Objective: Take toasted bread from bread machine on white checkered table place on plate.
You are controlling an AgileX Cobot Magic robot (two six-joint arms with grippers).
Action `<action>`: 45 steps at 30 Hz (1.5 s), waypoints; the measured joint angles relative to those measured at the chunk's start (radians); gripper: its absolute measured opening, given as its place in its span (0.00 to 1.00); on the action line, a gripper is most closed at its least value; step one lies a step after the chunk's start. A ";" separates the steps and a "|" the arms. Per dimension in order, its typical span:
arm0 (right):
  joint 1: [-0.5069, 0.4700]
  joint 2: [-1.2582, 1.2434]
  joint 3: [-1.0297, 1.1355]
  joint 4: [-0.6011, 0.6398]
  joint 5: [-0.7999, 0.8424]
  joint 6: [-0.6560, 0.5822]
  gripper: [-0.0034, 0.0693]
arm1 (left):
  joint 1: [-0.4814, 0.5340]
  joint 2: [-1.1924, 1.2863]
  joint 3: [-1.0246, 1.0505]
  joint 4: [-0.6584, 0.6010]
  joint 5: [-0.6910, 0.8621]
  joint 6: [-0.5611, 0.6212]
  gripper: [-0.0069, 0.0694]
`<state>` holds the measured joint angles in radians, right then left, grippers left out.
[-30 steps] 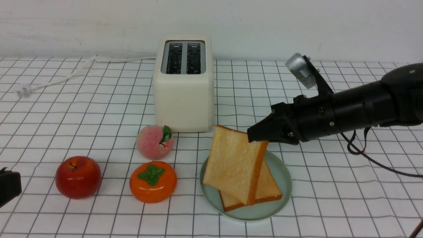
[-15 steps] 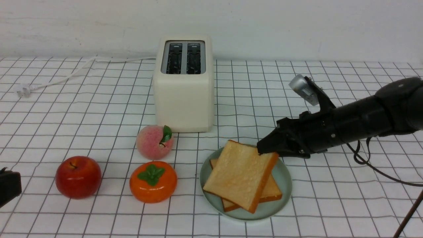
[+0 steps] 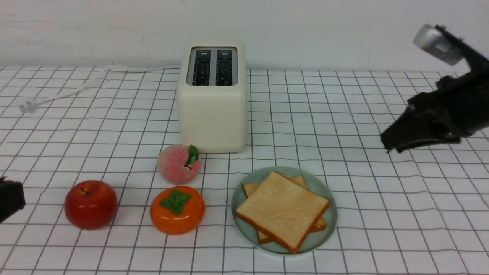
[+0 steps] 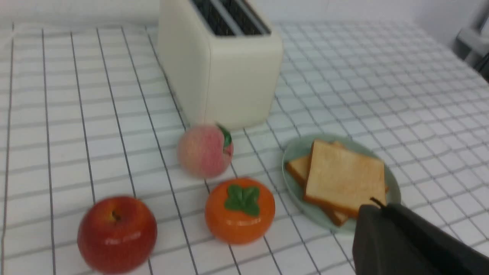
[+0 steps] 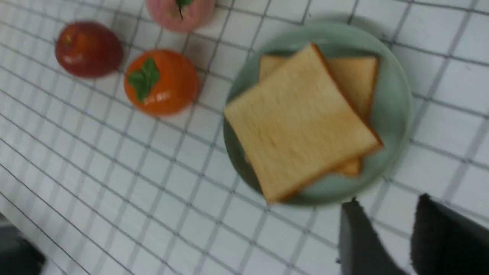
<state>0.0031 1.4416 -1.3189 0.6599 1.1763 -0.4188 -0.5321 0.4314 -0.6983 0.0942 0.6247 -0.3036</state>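
1. The toasted bread (image 3: 282,212) consists of 2 slices stacked flat on the plate (image 3: 320,186). The upper slice is turned at an angle to the lower, so that corners of the lower slice show at the far and right sides.
2. The plate rests on the white checkered table (image 3: 382,214), near and slightly right of the bread machine (image 3: 212,110) and apart from it.
3. The bread machine stands upright towards the far side, its 2 dark slots facing upward. Its white cord (image 3: 76,88) trails away to the left.
4. The right gripper (image 3: 389,144) hangs above the table, far and right of the plate and well apart from it. In the right wrist view its 2 fingers stand spread with a gap between them, released and holding nothing.
5. The left gripper (image 3: 10,199) shows only as a dark shape at the near left edge. It is clenched.
6. A peach (image 3: 179,164), a persimmon (image 3: 177,209) and a red apple (image 3: 90,204) lie left of the plate. The persimmon is nearest to it and does not touch it.
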 joint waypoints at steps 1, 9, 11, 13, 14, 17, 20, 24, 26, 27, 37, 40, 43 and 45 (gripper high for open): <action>0.003 -0.024 0.004 -0.021 0.007 0.017 0.24 | 0.000 0.000 0.000 0.006 -0.008 -0.001 0.07; 0.022 -0.555 0.172 -0.274 0.068 0.139 0.02 | 0.000 -0.056 0.050 0.050 -0.149 -0.033 0.07; 0.022 -0.720 0.257 -0.310 0.069 0.167 0.03 | 0.000 -0.135 0.120 0.050 -0.211 -0.064 0.07; 0.022 -0.889 0.332 -0.341 0.058 0.201 0.04 | 0.000 -0.207 0.202 0.050 -0.265 -0.100 0.07; 0.022 -0.963 0.372 -0.358 0.041 0.225 0.04 | 0.000 -0.246 0.241 0.050 -0.293 -0.110 0.07; 0.022 -1.136 0.494 -0.404 -0.021 0.309 0.04 | 0.000 -0.315 0.352 0.049 -0.384 -0.126 0.07; 0.022 -1.245 0.603 -0.444 -0.084 0.377 0.04 | 0.000 -0.339 0.448 0.053 -0.486 -0.129 0.07; 0.022 -1.284 0.753 -0.428 -0.252 0.419 0.04 | 0.000 -0.339 0.526 0.054 -0.557 -0.131 0.07; 0.022 -1.284 0.811 -0.399 -0.361 0.419 0.04 | 0.000 -0.339 0.543 0.055 -0.559 -0.131 0.07; 0.022 -1.284 0.855 -0.376 -0.450 0.419 0.05 | 0.000 -0.339 0.553 0.056 -0.556 -0.131 0.07; 0.027 -1.283 1.149 -0.269 -0.922 0.419 0.07 | 0.000 -0.339 0.562 0.057 -0.425 -0.132 0.07; 0.028 -1.283 1.199 -0.268 -0.929 0.419 0.07 | 0.000 -0.339 0.562 0.057 -0.402 -0.133 0.07; 0.028 -1.283 1.257 -0.265 -0.928 0.419 0.08 | 0.000 -0.339 0.562 0.057 -0.394 -0.133 0.07; 0.028 -1.283 1.286 -0.251 -0.929 0.436 0.08 | 0.000 -0.339 0.562 0.057 -0.393 -0.133 0.07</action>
<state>0.0310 0.1590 -0.0330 0.4087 0.2472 0.0175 -0.5321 0.0925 -0.1362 0.1508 0.2313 -0.4370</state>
